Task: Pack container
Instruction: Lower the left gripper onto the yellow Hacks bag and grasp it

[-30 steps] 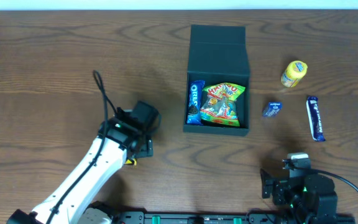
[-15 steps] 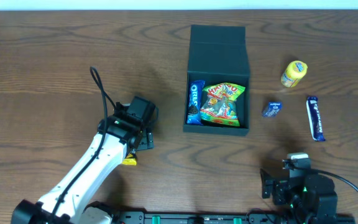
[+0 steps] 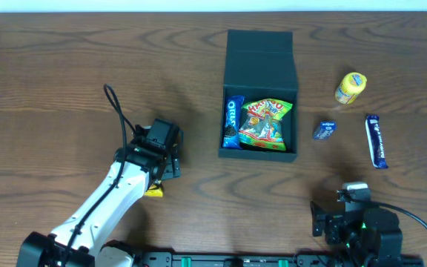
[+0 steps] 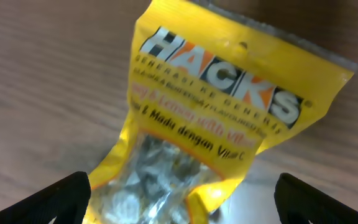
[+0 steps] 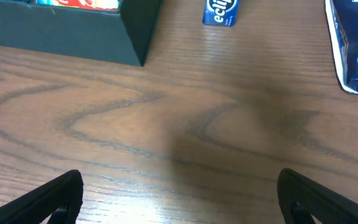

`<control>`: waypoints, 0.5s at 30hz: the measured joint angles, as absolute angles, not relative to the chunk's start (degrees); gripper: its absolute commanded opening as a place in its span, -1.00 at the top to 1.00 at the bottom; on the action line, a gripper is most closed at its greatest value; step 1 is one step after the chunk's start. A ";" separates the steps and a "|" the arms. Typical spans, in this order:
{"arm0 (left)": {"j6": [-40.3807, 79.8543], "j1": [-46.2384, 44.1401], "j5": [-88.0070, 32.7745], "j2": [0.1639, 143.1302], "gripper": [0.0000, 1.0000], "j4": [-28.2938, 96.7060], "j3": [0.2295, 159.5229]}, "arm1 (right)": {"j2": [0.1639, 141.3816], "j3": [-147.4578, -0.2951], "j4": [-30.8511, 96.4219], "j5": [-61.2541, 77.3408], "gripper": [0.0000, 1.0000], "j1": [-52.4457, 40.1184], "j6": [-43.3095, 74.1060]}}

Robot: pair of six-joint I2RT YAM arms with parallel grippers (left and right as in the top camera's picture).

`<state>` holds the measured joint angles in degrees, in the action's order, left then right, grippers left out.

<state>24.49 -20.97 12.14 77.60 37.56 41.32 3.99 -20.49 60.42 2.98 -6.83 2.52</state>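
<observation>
Packet [image 4: 216,118] labelled "HACKS" lies beneath spread left tool [image 4: 197,199]; right tool [image 5: 182,199] spread too.

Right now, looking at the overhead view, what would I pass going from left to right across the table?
yellow Hacks packet → dark container, with the Oreo pack and then the green snack bag inside it → small blue Eclipse packet → small yellow bottle → Cadbury bar
</observation>
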 measured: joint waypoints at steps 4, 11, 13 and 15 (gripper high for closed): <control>23.18 -20.97 11.44 78.32 -0.91 35.42 40.56 | 3.99 -20.51 60.40 2.98 -0.99 -6.83 2.52; 22.22 -20.82 10.85 79.66 -0.91 34.22 40.10 | 3.99 -20.51 60.42 2.98 -0.98 -6.83 2.52; 22.20 -20.82 10.85 80.18 -0.93 34.00 40.10 | 3.99 -20.49 60.42 2.98 -0.99 -6.83 2.52; 22.22 -20.82 10.76 80.68 -0.70 33.95 40.10 | 3.99 -20.49 60.42 2.98 -0.98 -6.83 2.52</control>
